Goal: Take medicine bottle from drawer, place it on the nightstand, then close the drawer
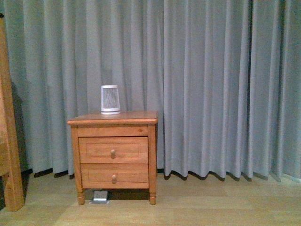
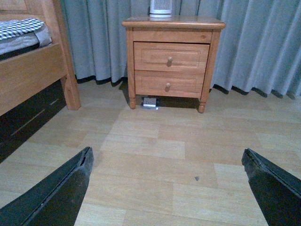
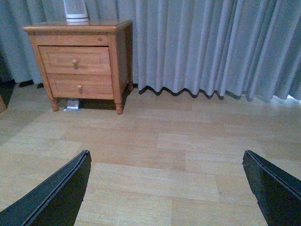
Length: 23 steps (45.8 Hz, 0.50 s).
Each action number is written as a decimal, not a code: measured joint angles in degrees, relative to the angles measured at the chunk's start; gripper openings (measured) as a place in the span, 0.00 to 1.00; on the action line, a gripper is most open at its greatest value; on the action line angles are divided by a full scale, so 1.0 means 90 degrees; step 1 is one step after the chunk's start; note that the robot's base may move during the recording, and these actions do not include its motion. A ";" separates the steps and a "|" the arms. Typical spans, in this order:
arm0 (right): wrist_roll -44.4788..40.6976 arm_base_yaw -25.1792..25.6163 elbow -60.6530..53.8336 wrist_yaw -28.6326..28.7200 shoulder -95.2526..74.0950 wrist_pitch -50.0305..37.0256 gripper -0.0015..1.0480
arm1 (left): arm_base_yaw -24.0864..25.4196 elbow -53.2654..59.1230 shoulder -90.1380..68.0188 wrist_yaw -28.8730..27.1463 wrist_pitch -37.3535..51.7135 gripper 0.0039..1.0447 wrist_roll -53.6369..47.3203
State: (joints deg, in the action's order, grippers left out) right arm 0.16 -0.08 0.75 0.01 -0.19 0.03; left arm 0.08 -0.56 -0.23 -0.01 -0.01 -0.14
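The orange-brown nightstand (image 1: 113,118) stands against the grey curtain, left of centre in the front view; it also shows as the nightstand (image 2: 173,22) and the nightstand (image 3: 77,26) in the wrist views. Its upper drawer (image 1: 113,149) is shut, with one round knob; the same drawer (image 2: 170,57) and drawer (image 3: 75,60) look shut in both wrist views. The medicine bottle is out of view. My left gripper (image 2: 167,157) hangs open over bare floor, well short of the nightstand. My right gripper (image 3: 167,157) is open too, nothing between its fingers. Neither arm shows in the front view.
A small white slatted cylinder (image 1: 110,100) stands on the nightstand top. A lower drawer (image 1: 114,176) is shut. A small grey-white box (image 1: 99,197) lies under the nightstand. A wooden bed frame (image 2: 33,75) and post (image 1: 8,141) stand at the left. Wood floor (image 1: 211,202) spreads before it.
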 joint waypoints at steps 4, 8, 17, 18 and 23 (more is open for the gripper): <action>0.0000 0.0000 0.0000 0.0000 0.0000 0.0000 0.93 | 0.0000 0.0000 0.0000 0.0000 0.0000 0.94 0.0000; 0.0000 0.0000 -0.0002 0.0000 0.0000 0.0000 0.93 | 0.0002 0.0000 0.0000 0.0000 0.0000 0.94 0.0000; 0.0000 0.0000 0.0000 0.0000 0.0000 0.0000 0.93 | 0.0002 0.0000 0.0000 0.0000 0.0000 0.94 0.0000; 0.0000 0.0000 -0.0002 0.0000 0.0000 0.0000 0.93 | 0.0000 0.0000 0.0000 0.0000 0.0000 0.94 0.0000; 0.0000 0.0000 0.0000 0.0000 0.0000 0.0000 0.93 | 0.0000 0.0000 0.0000 0.0000 0.0000 0.94 0.0000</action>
State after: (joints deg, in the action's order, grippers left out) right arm 0.16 -0.08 0.75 0.01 -0.19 0.03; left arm 0.08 -0.56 -0.23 -0.01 -0.01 -0.14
